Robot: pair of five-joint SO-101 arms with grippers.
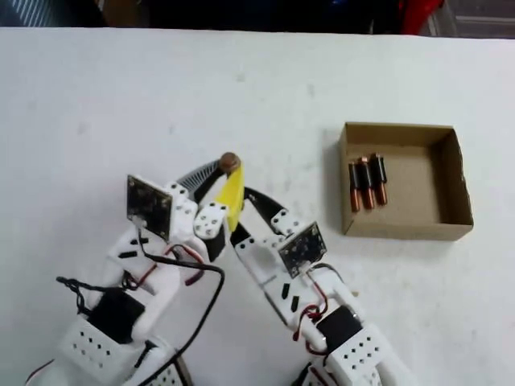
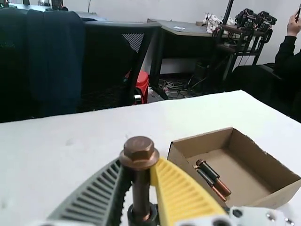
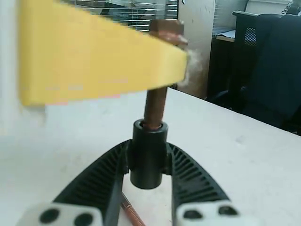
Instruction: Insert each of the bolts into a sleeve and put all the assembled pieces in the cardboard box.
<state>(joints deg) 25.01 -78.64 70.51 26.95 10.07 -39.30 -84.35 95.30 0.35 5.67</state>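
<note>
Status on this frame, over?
Left gripper shut on bolt. Right gripper shut on sleeve, bolt partly in. Three assembled pieces in cardboard box. Nothing blocking the box.

A white table (image 1: 121, 96) is pictured with an open cardboard box (image 1: 402, 231) set flat on it, well apart from the jaws, on the right arm's side. A copper-coloured bolt (image 3: 133, 215) is seen lying on the tabletop just beneath the right arm's black jaws.

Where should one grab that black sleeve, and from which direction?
Around its round wall, coming in sideways. The black sleeve stands upright with the bolt entering its open top, so a side grip, as the right gripper shows, leaves that opening free.
</note>
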